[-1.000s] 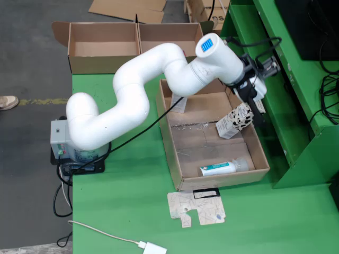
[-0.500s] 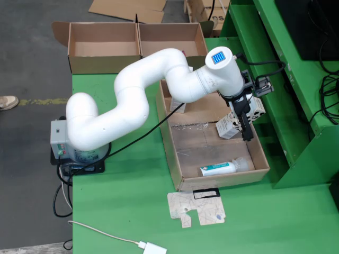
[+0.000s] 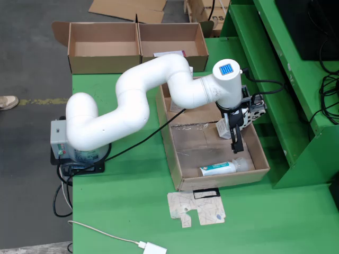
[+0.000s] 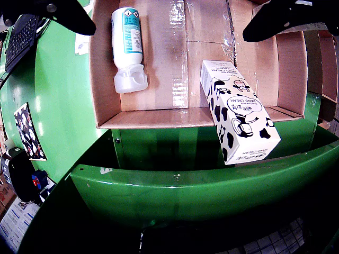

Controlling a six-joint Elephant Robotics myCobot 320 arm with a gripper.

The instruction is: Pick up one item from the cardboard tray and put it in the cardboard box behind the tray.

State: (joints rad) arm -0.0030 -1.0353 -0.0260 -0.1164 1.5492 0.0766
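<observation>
The cardboard tray [image 3: 180,159] lies on the green table. In it a white bottle with a teal label [image 3: 219,169] lies near the front wall. A cow-patterned carton [image 3: 258,111] leans on the tray's right wall. In the wrist view the bottle [image 4: 128,42] lies at the left and the carton [image 4: 238,116] hangs over the tray wall [image 4: 159,117]. My gripper [image 3: 236,138] is open and empty above the tray's right side, between the two items. Its black fingertips [image 4: 69,13] are spread wide. Two open cardboard boxes [image 3: 106,47] stand behind the tray.
A flattened printed card [image 3: 197,209] lies in front of the tray. A white plug and cable [image 3: 153,247] lie at the table's front edge. A green frame [image 3: 286,79] rises close to the tray's right side. A black cable [image 3: 143,140] runs from the arm's base.
</observation>
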